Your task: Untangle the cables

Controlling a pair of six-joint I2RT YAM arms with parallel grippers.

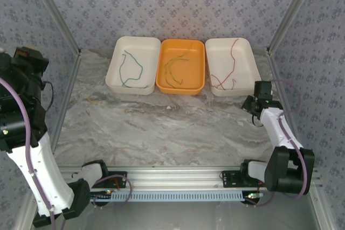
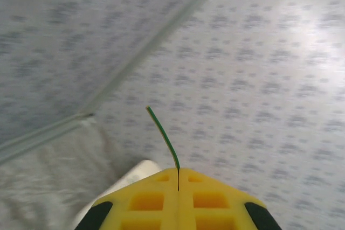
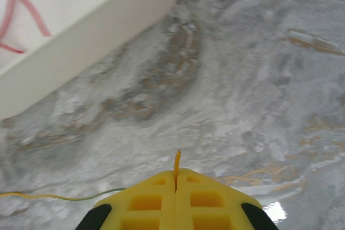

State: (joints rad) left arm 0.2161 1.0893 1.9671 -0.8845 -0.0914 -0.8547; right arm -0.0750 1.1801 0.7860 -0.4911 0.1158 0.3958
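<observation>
**Both claws pinched on wire ends, trays sorted by colour**

From above, three shallow plastic trays sat side by side in the upper centre of the frame, on the grey marbled tabletop (image 1: 161, 127). The left white tray (image 1: 151, 57) held a wavy dark green wire (image 1: 122, 74). The orange middle tray (image 1: 194, 74) held yellow-green wires (image 1: 172, 68), and the right white tray (image 1: 245, 63) a red wire (image 1: 222, 85).

The left claw (image 2: 178, 172) had its yellow fingers pressed together on a thin green wire (image 2: 164, 136). That wire rose from the seam toward mid-frame against the patterned wall.

The right claw (image 3: 176, 173) was likewise clamped, on a short yellowish wire stub (image 3: 177, 161). A fine yellow-green strand (image 3: 54, 196) ran off to the lower left over the marble.
</observation>
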